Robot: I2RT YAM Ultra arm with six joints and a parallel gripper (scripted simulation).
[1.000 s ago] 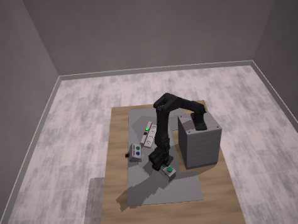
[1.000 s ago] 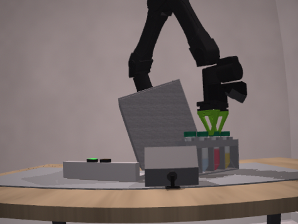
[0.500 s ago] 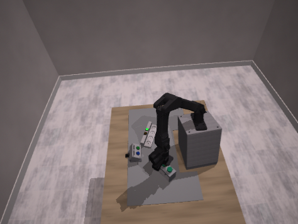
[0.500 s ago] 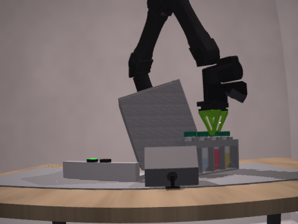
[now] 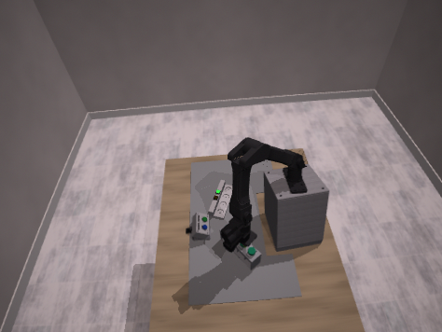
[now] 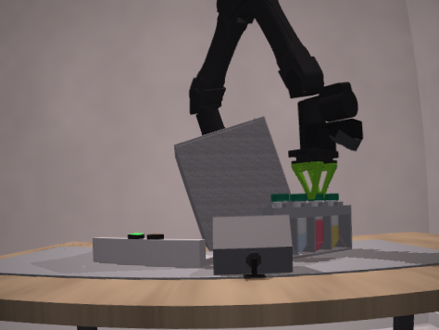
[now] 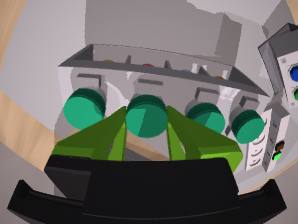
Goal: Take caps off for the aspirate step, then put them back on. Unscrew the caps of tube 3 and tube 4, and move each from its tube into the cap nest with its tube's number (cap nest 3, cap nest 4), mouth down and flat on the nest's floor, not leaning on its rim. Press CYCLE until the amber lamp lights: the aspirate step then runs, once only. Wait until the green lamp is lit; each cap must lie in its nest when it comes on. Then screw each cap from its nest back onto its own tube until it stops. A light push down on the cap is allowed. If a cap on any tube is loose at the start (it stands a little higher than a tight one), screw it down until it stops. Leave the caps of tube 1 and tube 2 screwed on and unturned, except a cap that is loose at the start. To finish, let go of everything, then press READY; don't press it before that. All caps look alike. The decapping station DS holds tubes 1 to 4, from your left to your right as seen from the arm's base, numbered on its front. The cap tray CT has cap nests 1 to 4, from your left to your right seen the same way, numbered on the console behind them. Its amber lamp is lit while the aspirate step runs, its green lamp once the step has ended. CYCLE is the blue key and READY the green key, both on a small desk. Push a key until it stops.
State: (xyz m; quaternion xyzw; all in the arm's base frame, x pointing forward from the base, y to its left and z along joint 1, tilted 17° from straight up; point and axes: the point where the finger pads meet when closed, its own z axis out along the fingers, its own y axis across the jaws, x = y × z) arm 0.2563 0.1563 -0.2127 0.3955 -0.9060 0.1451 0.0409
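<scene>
Green lamp (image 6: 135,235) is glowing on the cap tray (image 6: 148,251), well to the left of the decapping station (image 6: 344,214) in the exterior view. So I read this as the screw-back phase, a cap being tightened onto its tube.

Over to the station on the surface (image 6: 93,284). In the wrist view four green caps sit in a row along its top. The claw (image 7: 147,123) is straight above the second cap from the left (image 7: 147,111), which sits on its tube in the station. I can't read which tube number that is.

To do this well: keep the wrist axis plumb over the tube, turn without dragging sideways, add only a light downward push, and stop as soon as the cap stops. The neighbouring caps on either side are just beside the green fingers, so those must not get nudged.

The claw is partly closed and pinching that cap by its rim, one finger on each flank.
</scene>
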